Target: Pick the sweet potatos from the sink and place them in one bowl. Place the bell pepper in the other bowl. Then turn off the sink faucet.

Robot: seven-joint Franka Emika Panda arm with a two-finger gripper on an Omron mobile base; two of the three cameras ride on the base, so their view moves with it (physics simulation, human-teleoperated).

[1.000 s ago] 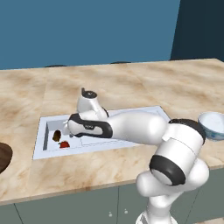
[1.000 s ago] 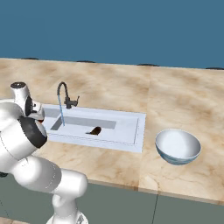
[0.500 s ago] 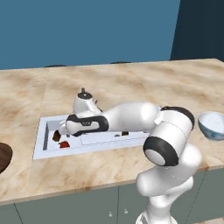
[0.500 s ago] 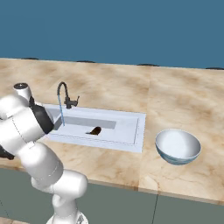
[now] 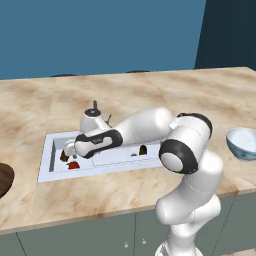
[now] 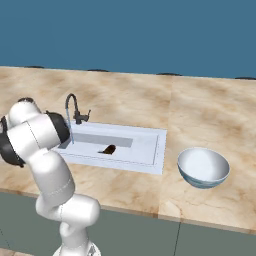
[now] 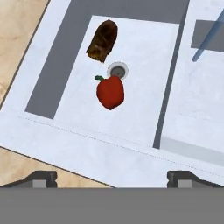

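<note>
Left base view. At the far left edge, the rim of the brown bowl (image 5: 4, 181) sits on the marble counter (image 5: 125, 95), well apart from the sink (image 5: 47, 162). The sink is a pale basin with two compartments, lying at centre left. In its left compartment a sweet potato (image 5: 63, 156) lies beside the red bell pepper (image 5: 74, 164); the two are close, the pepper lower in the frame. The arm reaches from lower right across the sink, and its hand hangs over the left compartment. A second sweet potato (image 5: 143, 149) lies in the right compartment, just below the arm. The faucet (image 5: 95, 107) rises just above the arm. At the right edge the pale blue bowl (image 5: 242, 144) stands on the counter, well apart from the sink.

Right base view. The arm stands at the left. The faucet (image 6: 72, 106) stands behind the sink (image 6: 150, 150), with a thin blue stream (image 6: 69, 129) falling from its spout. One sweet potato (image 6: 108, 149) lies in the nearer compartment. The pale blue bowl (image 6: 203, 167) stands right of the sink.

Hand view. The gripper (image 7: 111, 178) looks down into one compartment, its two fingertips (image 7: 43, 178) at the bottom corners of the frame, set wide apart and holding nothing. The sweet potato (image 7: 103, 40) lies at upper centre, the drain (image 7: 118, 69) just below it, and the bell pepper (image 7: 110, 91) touches the drain's lower edge. The stream (image 7: 208, 38) crosses the upper right.
</note>
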